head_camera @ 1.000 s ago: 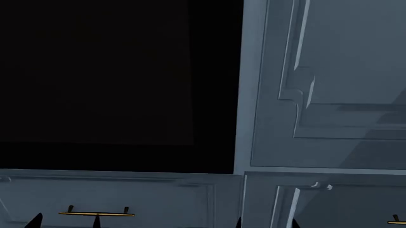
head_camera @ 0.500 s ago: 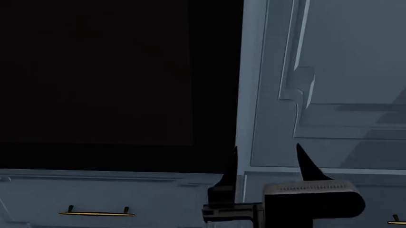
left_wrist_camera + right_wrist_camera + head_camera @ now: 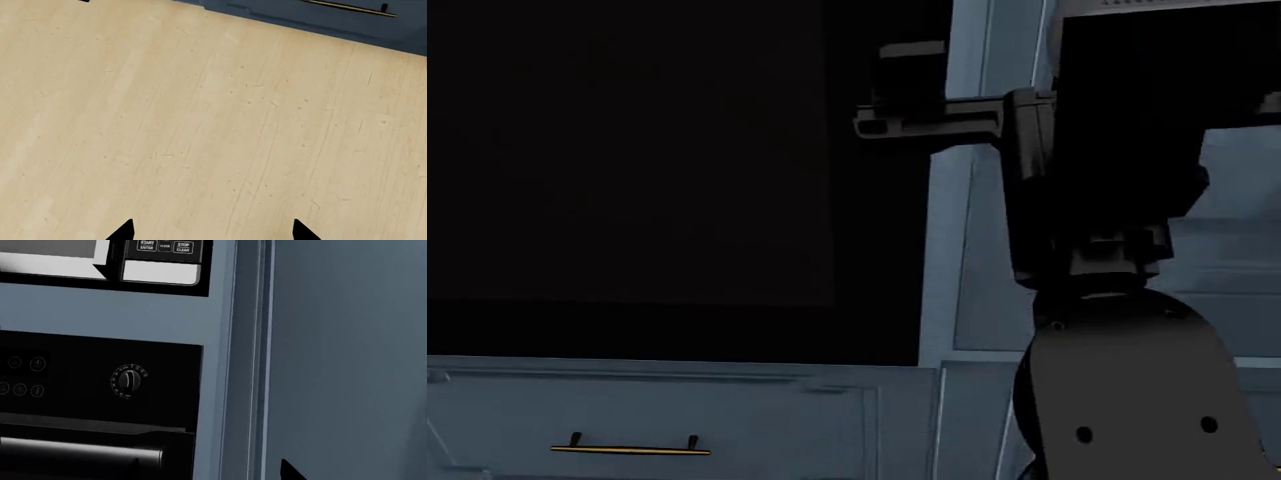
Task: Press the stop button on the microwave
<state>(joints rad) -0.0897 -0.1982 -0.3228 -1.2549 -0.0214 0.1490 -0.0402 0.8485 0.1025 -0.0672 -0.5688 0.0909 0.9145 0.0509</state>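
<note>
In the head view the black right arm (image 3: 1108,250) rises at about three o'clock in front of the blue-grey panelled cabinet front (image 3: 974,250), its upper end running off the top edge, so I cannot tell how its jaws stand. A large black oven face (image 3: 667,180) fills the nine o'clock side, with a slim brass drawer handle (image 3: 630,449) below at seven o'clock. The right wrist view shows the black microwave control panel (image 3: 160,265) at eleven o'clock, its small stop/clear button (image 3: 183,247) beside the start button (image 3: 147,245) (both well apart from the gripper). Below sits a black round oven knob (image 3: 129,381). The left gripper (image 3: 212,231) hangs over pale wooden floor (image 3: 200,130), fingertips apart.
</note>
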